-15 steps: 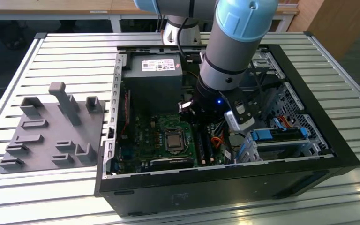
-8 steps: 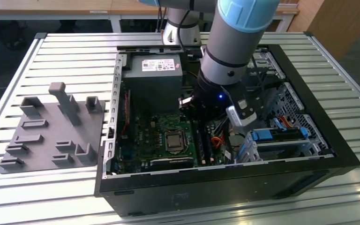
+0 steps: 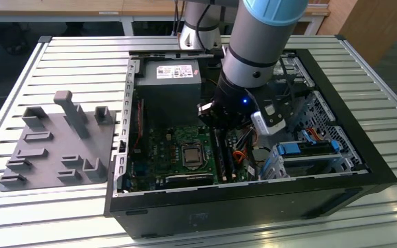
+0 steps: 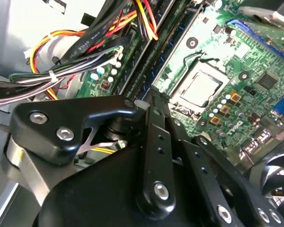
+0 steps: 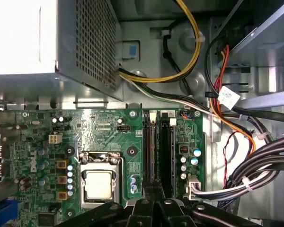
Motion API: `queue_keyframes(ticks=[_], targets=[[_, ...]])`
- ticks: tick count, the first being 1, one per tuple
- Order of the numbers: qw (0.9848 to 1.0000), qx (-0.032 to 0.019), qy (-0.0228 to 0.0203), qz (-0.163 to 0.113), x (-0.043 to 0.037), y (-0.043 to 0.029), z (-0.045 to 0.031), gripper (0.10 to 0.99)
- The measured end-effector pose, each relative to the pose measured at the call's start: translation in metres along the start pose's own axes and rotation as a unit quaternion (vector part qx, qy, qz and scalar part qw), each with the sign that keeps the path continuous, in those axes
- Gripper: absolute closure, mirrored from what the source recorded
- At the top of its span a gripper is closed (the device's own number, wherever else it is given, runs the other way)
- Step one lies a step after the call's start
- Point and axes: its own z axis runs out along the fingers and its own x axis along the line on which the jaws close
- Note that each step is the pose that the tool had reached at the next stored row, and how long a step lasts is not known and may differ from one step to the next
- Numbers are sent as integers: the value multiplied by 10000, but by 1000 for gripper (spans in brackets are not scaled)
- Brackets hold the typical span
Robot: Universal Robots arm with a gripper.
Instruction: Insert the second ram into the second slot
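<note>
Item: the second ram [image 5: 166,146], a thin dark stick. It is seemingly standing edge-on in its slot [image 5: 149,142] beside the processor socket [image 5: 99,182].

Handling: you are dealing with a light, stiff, fragile board, so you are taking it by its top edge.

Tool: the gripper [image 5: 154,187] is hanging directly above, fingers pressed together.

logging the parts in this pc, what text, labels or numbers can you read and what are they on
No text reads clearly enough to quote.
Power supply label: print too small to read.
White cable tag: marks too small to read.
Motherboard: white lettering, too blurred to quote reliably.
</note>
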Motion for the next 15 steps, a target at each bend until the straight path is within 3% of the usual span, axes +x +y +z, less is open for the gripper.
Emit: queue_keyframes(ticks=[7, 15], targets=[[10000, 0, -6, 0, -6, -1, 46, 984], [10000, 0, -6, 0, -20, -4, 177, 984]])
